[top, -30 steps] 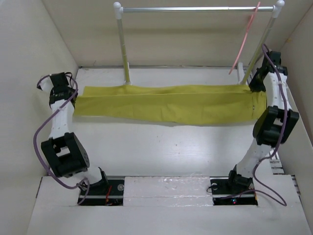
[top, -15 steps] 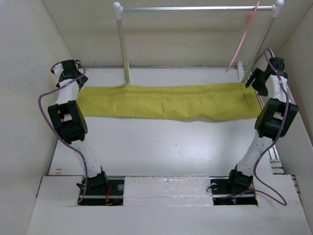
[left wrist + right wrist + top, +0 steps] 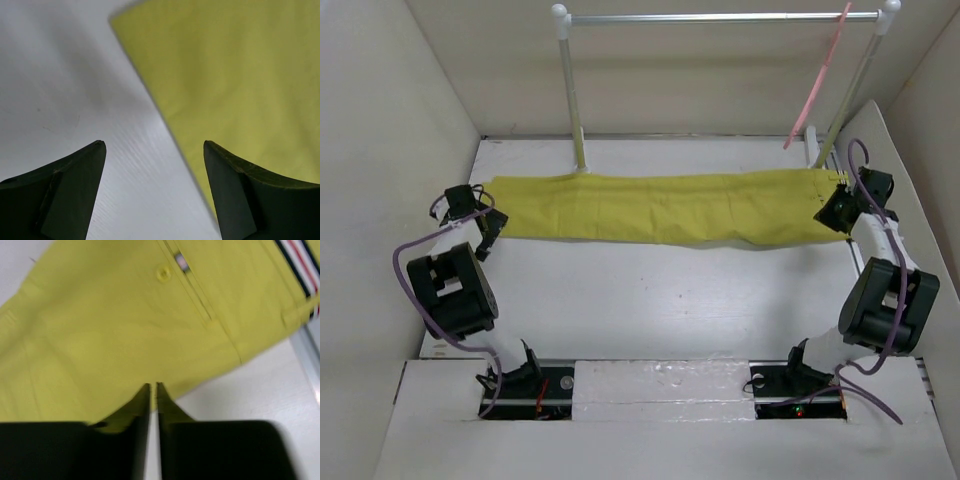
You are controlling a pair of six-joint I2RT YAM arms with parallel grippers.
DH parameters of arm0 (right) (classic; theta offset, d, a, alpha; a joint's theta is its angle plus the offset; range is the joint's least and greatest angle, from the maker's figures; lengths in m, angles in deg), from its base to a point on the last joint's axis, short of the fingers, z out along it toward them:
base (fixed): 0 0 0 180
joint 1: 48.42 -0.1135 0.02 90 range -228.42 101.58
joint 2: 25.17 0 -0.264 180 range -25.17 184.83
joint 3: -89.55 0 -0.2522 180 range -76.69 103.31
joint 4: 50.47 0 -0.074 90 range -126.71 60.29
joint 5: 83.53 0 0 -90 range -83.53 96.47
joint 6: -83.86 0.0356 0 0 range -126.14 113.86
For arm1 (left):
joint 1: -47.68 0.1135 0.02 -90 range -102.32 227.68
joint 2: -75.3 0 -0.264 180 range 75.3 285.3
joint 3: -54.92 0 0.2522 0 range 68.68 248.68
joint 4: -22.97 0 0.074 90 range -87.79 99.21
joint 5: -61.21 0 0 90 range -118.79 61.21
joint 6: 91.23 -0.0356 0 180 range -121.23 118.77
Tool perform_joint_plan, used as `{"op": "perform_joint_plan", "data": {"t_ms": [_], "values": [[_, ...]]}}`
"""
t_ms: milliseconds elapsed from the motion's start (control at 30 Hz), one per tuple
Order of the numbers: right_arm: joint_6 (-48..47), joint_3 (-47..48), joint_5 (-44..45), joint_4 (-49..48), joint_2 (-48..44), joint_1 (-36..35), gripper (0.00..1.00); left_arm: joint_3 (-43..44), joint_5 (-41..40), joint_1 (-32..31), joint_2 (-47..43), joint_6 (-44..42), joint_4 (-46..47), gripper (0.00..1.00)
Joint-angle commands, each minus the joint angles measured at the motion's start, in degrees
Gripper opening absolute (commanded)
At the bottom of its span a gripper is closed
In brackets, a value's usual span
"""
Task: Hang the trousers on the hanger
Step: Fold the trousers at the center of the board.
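Observation:
The mustard yellow-green trousers (image 3: 660,208) lie stretched flat across the table, legs to the left and striped waistband to the right. My left gripper (image 3: 486,228) stands open just off the leg end; in the left wrist view (image 3: 155,145) its fingers straddle the edge of the trousers (image 3: 240,75) with nothing held. My right gripper (image 3: 835,210) is at the waist end; in the right wrist view (image 3: 153,385) its fingers are nearly together, tips over the near edge of the trousers (image 3: 125,330), gripping nothing. The pink hanger (image 3: 817,85) hangs from the rail at the right.
A rack with white posts (image 3: 572,90) and a metal rail (image 3: 720,17) stands at the back of the table. Box walls close in on the left, right and back. A metal strip (image 3: 310,355) runs along the table's right edge.
Both grippers let go of the trousers, which now lie flat. Both arms came down toward the trousers' ends. The right gripper's jaws opened and then came together again.

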Motion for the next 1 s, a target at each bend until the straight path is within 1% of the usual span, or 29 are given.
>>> {"op": "perform_joint_plan", "data": {"t_ms": [0, 33, 67, 100, 133, 233, 333, 367, 433, 467, 533, 567, 600, 633, 667, 733, 767, 800, 867, 933, 967], "values": [[2.8, -7.0, -1.2, -6.8, -4.1, 1.3, 0.24, -0.9, 7.1, 0.0, 3.7, 1.8, 0.9, 0.76], [3.3, -9.0, -1.5, -7.8, -4.8, 1.9, 0.38, -0.3, 7.3, 0.0, 5.7, 2.0, 0.6, 0.77], [4.8, -12.1, -4.6, -9.4, -4.5, 2.5, 0.61, 0.3, 7.7, 0.0, 6.7, 2.2, 0.4, 0.78], [5.5, -13.8, -7.4, -10.4, -4.0, 4.3, 0.67, 1.4, 8.9, 0.0, 7.8, 2.7, 0.3, 0.8], [7.4, -17.1, -12.6, -13.5, -1.6, 4.8, 0.73, 2.7, 9.0, 0.0, 11.1, 3.1, -0.4, 0.8], [8.4, -18.3, -13.0, -15.5, -0.5, 5.4, 0.75, 3.2, 9.0, 0.0, 13.5, 3.5, 0.4, 0.81], [10.9, -20.1, -10.6, -18.9, 0.8, 6.0, 0.77, 4.1, 8.4, 0.0, 16.2, 4.6, 0.9, 0.81], [13.9, -20.6, -12.2, -22.1, 2.7, 6.0, 0.77, 5.0, 7.6, -0.5, 16.6, 5.2, 1.0, 0.82], [18.6, -20.8, -13.6, -26.5, 5.0, 6.0, 0.76, 6.5, 7.1, -0.5, 17.6, 6.3, 1.6, 0.78], [19.9, -20.7, -12.4, -28.3, 5.8, 6.0, 0.75, 7.1, 7.0, -0.5, 18.1, 6.9, 1.5, 0.73], [21.5, -19.4, -10.6, -30.0, 7.7, 4.4, 0.74, 9.1, 6.8, -0.5, 19.1, 7.4, 2.2, 0.71], [21.7, -18.2, -8.8, -29.2, 8.5, 4.4, 0.69, 10.1, 6.3, -1.0, 19.6, 7.3, 2.2, 0.65], [21.7, -16.3, -8.4, -28.8, 9.8, 3.7, 0.62, 11.6, 5.5, -1.0, 20.6, 7.2, 2.4, 0.61], [22.1, -15.8, -8.4, -29.3, 10.4, 3.7, 0.5, 12.3, 5.5, -1.0, 21.1, 6.4, 2.7, 0.55], [22.4, -15.6, -7.9, -29.5, 10.7, 3.2, 0.39, 13.1, 3.6, -1.0, 21.8, 5.9, 2.5, 0.4], [22.3, -15.2, -7.3, -29.5, 10.8, 3.2, 0.02, 14.7, 2.8, -1.6, 23.2, 4.4, 2.8, 0.18], [21.8, -15.0, -7.6, -29.3, 10.5, 3.2, 0.0, 15.3, 2.8, -1.6, 23.7, 2.6, 1.7, 0.0], [21.1, -14.8, -7.4, -28.8, 10.1, 3.2, 0.0, 17.1, 2.1, -1.6, 24.6, 1.8, 0.5, 0.0], [18.0, -14.2, -5.3, -25.1, 7.3, 2.7, 0.0, 17.8, 0.9, 0.0, 24.6, -1.4, -0.8, 0.0], [15.2, -14.4, -4.3, -21.9, 4.9, 2.7, 0.0, 16.5, -3.2, 0.7, 22.1, -3.4, -1.8, 0.0], [14.2, -15.4, -3.5, -20.9, 1.7, 2.7, 0.0, 14.1, -6.7, 1.4, 20.9, -4.4, -2.0, 0.0]]}}
